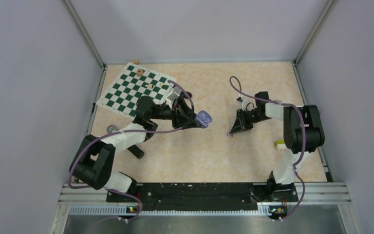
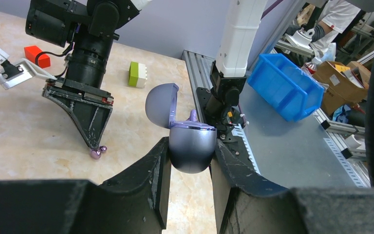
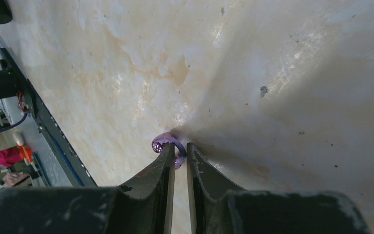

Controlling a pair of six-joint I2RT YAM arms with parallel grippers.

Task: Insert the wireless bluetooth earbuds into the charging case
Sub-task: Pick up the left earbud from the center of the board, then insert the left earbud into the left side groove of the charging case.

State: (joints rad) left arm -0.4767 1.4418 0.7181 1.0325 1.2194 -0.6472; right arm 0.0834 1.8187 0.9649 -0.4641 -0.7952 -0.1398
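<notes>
Within left gripper [image 2: 191,142], open-lidded purple oval charging case [image 2: 191,158] is being clamped for loading; at its four o'clock, pale purple glossy earbud [image 3: 163,142] is being pinched by right gripper [image 3: 179,148].

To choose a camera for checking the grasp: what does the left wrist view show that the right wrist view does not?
Only left wrist: the open purple charging case clamped in the left gripper, and a green-white block. Only right wrist: close up, the right gripper pinching the purple earbud. Both: that earbud, the right gripper, the table.
</notes>
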